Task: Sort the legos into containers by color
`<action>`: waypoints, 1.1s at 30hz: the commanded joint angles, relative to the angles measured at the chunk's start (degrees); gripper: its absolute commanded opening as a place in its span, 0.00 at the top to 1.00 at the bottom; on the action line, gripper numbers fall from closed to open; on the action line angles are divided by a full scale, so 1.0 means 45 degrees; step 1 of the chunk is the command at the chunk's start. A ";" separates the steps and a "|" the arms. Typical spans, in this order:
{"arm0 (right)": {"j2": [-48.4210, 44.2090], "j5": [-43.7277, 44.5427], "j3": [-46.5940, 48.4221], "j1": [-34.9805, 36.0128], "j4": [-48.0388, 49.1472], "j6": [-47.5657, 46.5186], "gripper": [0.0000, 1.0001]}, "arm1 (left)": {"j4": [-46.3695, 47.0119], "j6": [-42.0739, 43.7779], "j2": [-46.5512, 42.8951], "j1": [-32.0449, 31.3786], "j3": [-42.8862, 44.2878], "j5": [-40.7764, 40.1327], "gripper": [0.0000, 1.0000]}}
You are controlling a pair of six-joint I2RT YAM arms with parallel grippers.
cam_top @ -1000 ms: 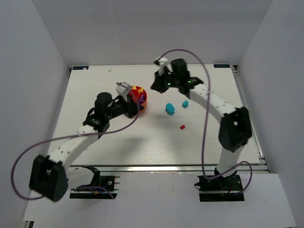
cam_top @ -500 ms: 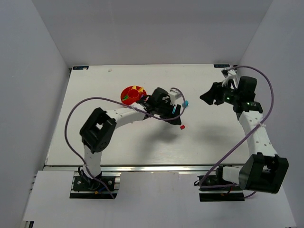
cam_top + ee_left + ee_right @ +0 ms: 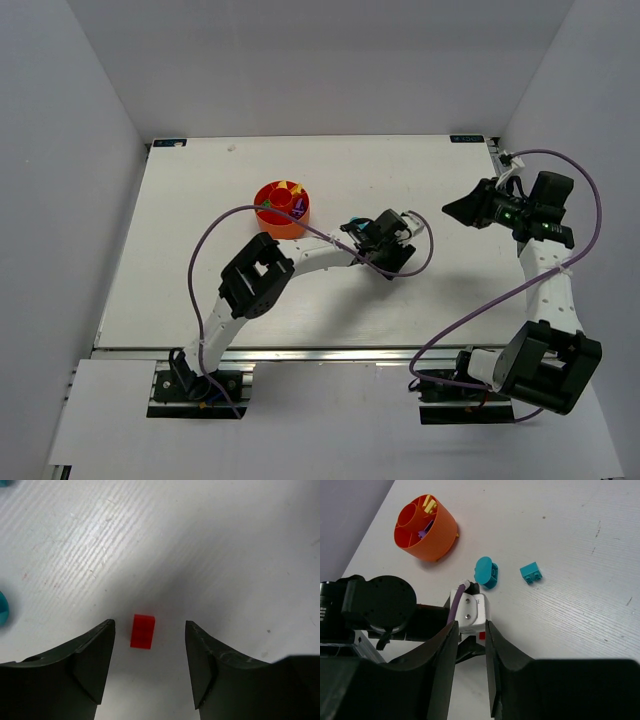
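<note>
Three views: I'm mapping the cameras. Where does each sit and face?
Top external: overhead from behind, facing down; left arm, right arm, orange tub.
Left wrist: straight down; open left gripper flanking a red lego.
Right wrist: obliquely down past right gripper; tub, left arm, teal legos.
Shared: tub, top and right wrist.

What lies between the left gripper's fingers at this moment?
A single red lego lies on the table between the open fingers of the left gripper, touching neither. The left wrist view shows this.

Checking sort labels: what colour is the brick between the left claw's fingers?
Red brick, clearest in left wrist view.
</note>
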 commanded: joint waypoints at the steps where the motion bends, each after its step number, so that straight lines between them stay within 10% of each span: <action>1: -0.0296 -0.0817 -0.0110 -0.0217 -0.0012 -0.0138 0.66 | -0.0750 0.0550 0.0157 -0.0083 0.0922 -0.1542 0.33; 22: -0.0082 -0.1385 -0.0364 -0.0803 0.0046 -0.0138 0.67 | -0.1377 0.0512 -0.0562 -0.0318 0.0690 -0.1544 0.95; 25: -0.0043 -0.1404 -0.0403 -0.0784 0.0066 -0.0138 0.67 | -0.1162 0.0433 -0.1305 -0.0005 0.0357 -0.1544 0.93; 29: -0.0023 -0.1424 -0.0423 -0.0784 0.0047 -0.0138 0.66 | -0.1609 0.0686 -0.1794 -0.0005 0.0494 -0.1741 0.47; 33: -0.0023 -0.1462 -0.0442 -0.0803 0.0046 -0.0529 0.66 | -0.2098 0.1018 -0.2341 -0.0005 0.0105 -0.1077 0.43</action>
